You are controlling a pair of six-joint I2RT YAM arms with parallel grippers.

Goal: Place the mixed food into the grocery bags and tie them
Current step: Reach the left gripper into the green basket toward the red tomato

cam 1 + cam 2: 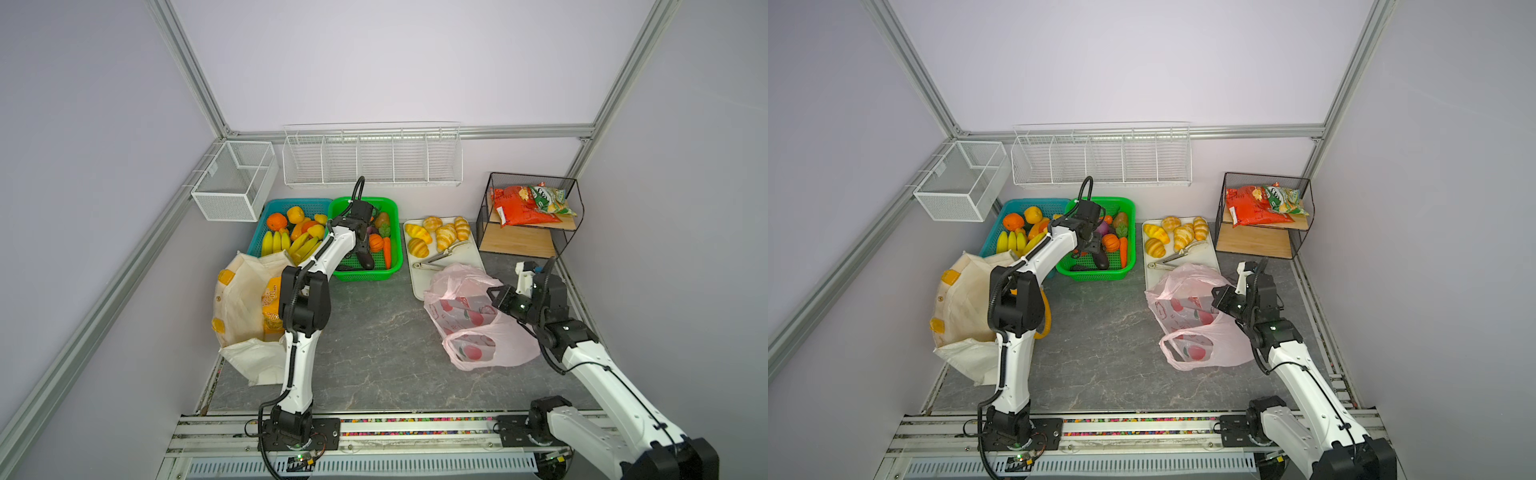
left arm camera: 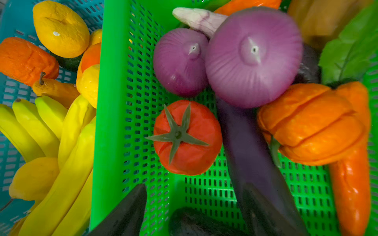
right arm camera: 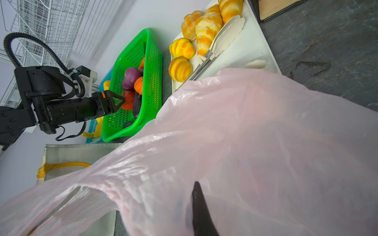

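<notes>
Both top views: grey marbled desk [image 1: 374, 345], lilac walls [image 1: 395, 62]. Cream tote [image 1: 241, 307] sits left, pink bag [image 1: 478, 328] right, both on the desk.
Left wrist: left fingers [image 2: 126, 210] spread, empty, above green basket [image 2: 114, 102] holding tomato [image 2: 188, 139], onions [image 2: 253, 57], eggplant [image 2: 251, 155], pumpkin [image 2: 313, 124].
Right wrist: right fingers [image 3: 200, 210] pinched together on pink bag.

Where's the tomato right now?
Left wrist view: the tomato lies in the green basket, between the eggplant and the wall facing the blue basket, beside the smaller onion.
</notes>
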